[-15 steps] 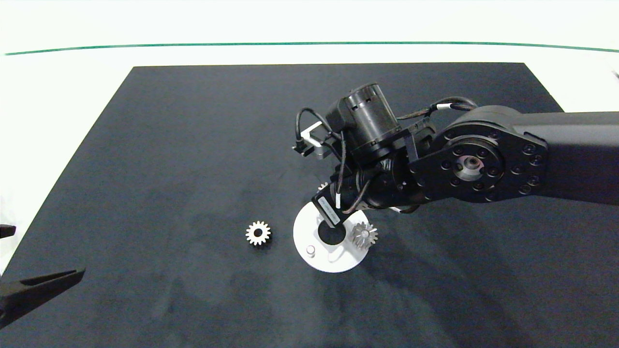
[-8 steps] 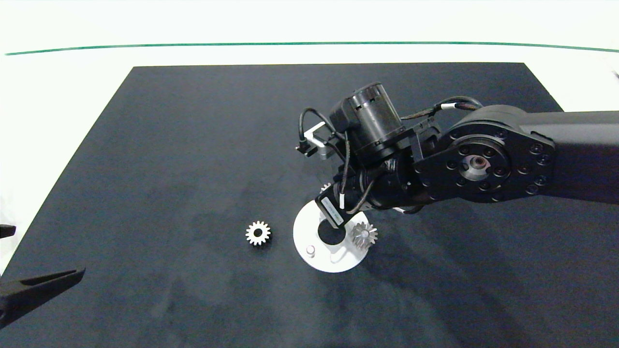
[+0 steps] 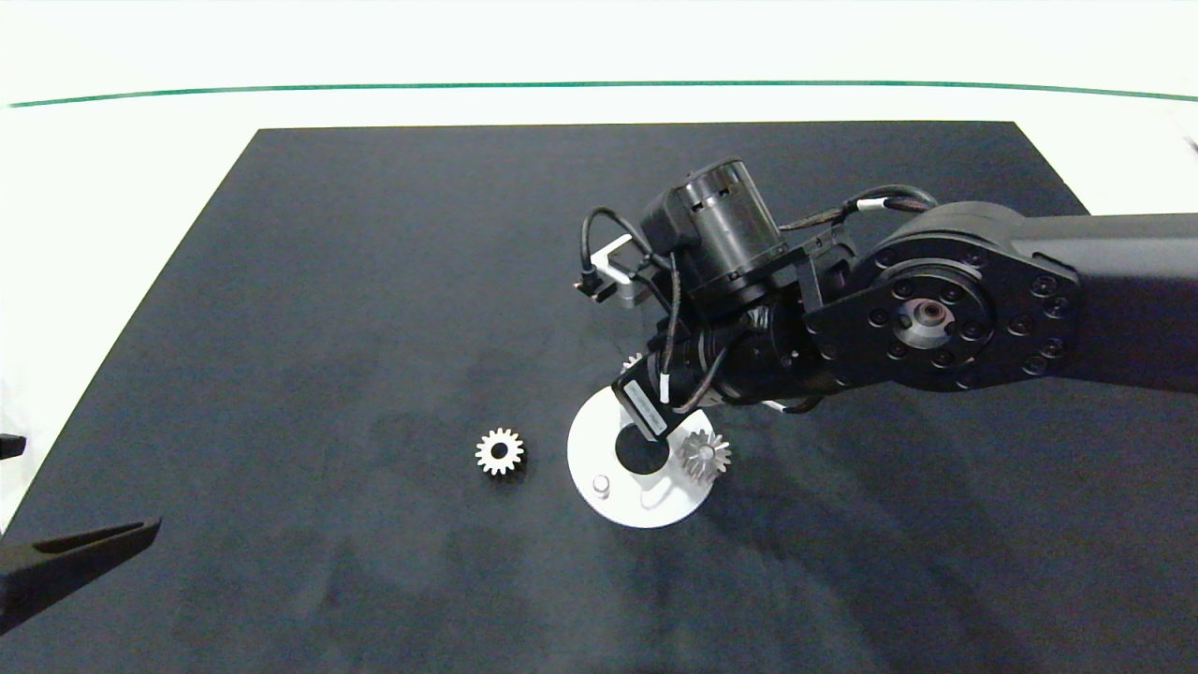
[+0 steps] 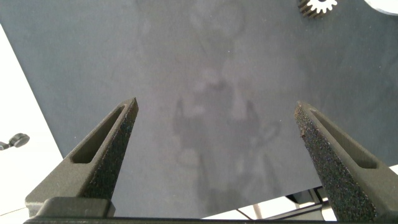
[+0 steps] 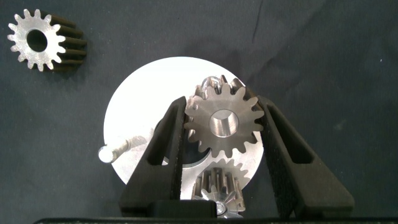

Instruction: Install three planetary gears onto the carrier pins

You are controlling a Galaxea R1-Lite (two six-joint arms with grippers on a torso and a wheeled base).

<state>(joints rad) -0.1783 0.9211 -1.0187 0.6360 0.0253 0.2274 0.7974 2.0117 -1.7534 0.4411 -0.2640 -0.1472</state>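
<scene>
With one gear [image 3: 704, 456] seated, the right gripper [image 5: 222, 134] clamps a second gear [image 5: 226, 122] needing alignment over a bare pin [image 5: 211, 83].

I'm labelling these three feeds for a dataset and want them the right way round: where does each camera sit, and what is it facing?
Head view: above the table, looking down on the black mat; right arm enters from the right, left gripper at the left edge.
Left wrist view: on the left arm, facing bare mat between its open grey fingers.
Right wrist view: on the right arm, looking down at the flat white ring-shaped disc; its fingers flank a small silvery spur gear.
Shared: the loose gear appears in all three.
</scene>
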